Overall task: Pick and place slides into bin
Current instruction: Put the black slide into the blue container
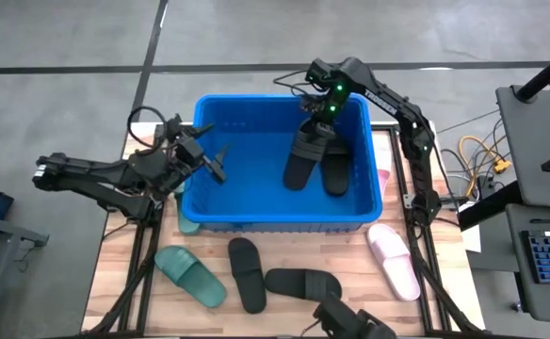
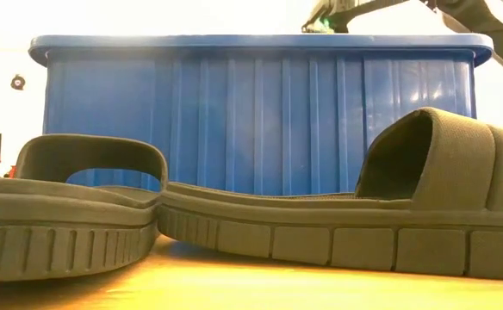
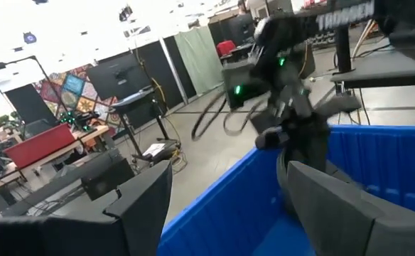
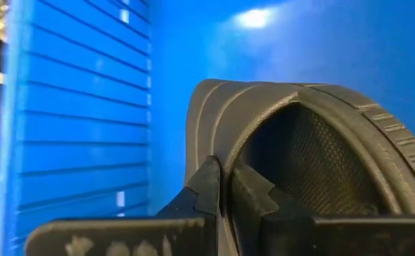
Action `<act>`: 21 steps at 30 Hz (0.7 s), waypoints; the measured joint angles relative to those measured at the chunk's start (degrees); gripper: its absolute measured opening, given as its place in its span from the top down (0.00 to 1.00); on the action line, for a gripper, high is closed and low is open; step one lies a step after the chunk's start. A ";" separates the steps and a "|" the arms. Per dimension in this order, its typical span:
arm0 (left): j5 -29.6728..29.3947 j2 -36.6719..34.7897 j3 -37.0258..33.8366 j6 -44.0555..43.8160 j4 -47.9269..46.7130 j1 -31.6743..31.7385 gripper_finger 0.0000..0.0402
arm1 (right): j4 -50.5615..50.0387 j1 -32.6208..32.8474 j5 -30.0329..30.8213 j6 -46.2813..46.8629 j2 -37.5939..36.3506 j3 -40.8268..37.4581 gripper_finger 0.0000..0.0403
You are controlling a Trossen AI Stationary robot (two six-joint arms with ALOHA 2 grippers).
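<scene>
The blue bin [image 1: 280, 218] stands mid-table. My right gripper [image 1: 315, 127] reaches over its far right part, shut on a black slide [image 1: 299, 162] that hangs inside it. A second black slide [image 1: 337, 175] lies on the bin floor beside it. My left gripper [image 1: 217, 162] hovers open over the bin's left rim, holding nothing. On the table in front of the bin lie a green slide [image 1: 190, 274], two black slides [image 1: 248, 274] [image 1: 303, 282] and a pink slide [image 1: 395, 261], each on its sole. My right gripper [image 4: 224, 181] pinches the edge of the black slide's strap [image 4: 211, 139] between its two fingers. The fingers slant down from above. The slide hangs below them inside the bin, tilted, its lower end [image 1: 294, 181] down near the bin floor.
Another green slide [image 1: 188, 222] pokes out under the bin's near left corner, and a bit of pink [image 1: 384, 175] shows at the bin's right wall. Metal frame rails [image 1: 424, 245] run along the table's sides. In the low view two black slides [image 2: 338, 224] [image 2: 66, 215] fill the foreground.
</scene>
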 joint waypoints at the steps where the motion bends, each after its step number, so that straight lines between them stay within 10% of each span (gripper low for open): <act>1: 0.02 0.16 0.00 -0.06 0.49 0.00 0.35 | 0.04 -0.20 0.19 -0.06 0.65 -0.16 0.97; 21: -1.60 -0.11 0.46 0.00 1.49 0.00 0.35 | 0.10 -0.71 3.00 -3.16 6.94 -0.66 0.97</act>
